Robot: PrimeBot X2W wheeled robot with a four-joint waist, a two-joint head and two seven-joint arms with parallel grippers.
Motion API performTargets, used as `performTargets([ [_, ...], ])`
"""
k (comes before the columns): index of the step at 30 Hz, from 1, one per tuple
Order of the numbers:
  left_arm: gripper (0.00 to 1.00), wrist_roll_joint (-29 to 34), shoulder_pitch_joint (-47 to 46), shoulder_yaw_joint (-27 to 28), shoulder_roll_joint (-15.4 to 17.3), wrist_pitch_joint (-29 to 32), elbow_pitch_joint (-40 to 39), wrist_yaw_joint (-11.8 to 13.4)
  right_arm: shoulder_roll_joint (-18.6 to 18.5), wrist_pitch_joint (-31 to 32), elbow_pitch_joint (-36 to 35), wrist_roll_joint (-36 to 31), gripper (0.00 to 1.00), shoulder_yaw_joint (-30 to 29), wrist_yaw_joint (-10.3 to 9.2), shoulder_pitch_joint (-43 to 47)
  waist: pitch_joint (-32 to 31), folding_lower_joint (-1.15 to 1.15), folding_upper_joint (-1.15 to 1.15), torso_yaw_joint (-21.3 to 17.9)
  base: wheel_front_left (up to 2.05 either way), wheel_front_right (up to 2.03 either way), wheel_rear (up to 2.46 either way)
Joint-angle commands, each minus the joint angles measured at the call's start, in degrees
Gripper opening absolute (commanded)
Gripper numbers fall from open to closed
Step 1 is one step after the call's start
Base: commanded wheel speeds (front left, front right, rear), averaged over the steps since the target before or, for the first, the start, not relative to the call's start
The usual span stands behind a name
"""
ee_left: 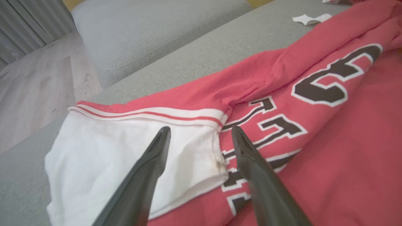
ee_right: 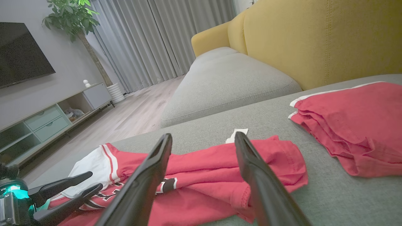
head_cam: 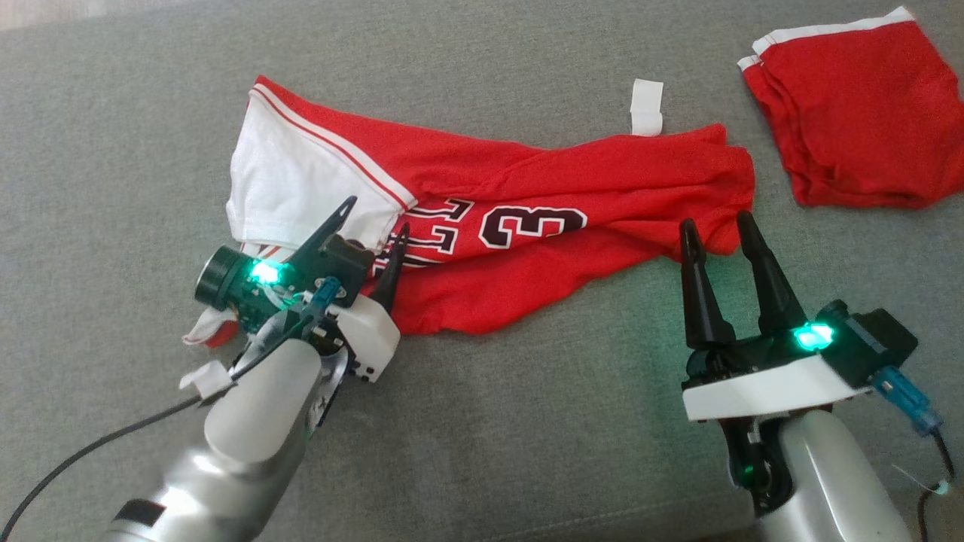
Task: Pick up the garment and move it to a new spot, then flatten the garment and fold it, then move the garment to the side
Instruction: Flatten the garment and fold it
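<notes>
Garment point(head_cam: 527, 226) lies bunched, mid cushion point(head_cam: 527, 436). Left gripper point(head_cam: 376, 213) and right gripper point(head_cam: 716, 218) spread at opposite ends (both empty), likely for lifting.

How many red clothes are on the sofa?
2. The red and white jersey lies rumpled in the middle of the grey cushion. A folded red garment lies apart from it, toward the upper right of the head view. Its layers might hide another piece.
</notes>
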Motion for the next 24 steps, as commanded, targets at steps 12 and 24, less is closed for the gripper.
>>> performTargets([
  [12, 1.0, -0.27, -2.7, 0.19, 1.46, 2.3, 2.19, -1.0, -0.1, -0.61, -1.48, 0.84, 1.0, 1.17, -0.04, -1.27, -0.42, -0.01, 0.0, 0.57, 0.0, 0.0, 0.0],
  [24, 0.0, -1.35, -3.61, 0.6, 2.3, 0.23, 1.01, -1.27, -0.1, -0.61, -1.03, 0.99, 1.0, 1.17, -0.04, -1.28, -1.26, -0.01, 0.0, 0.33, 0.0, 0.0, 0.0],
])
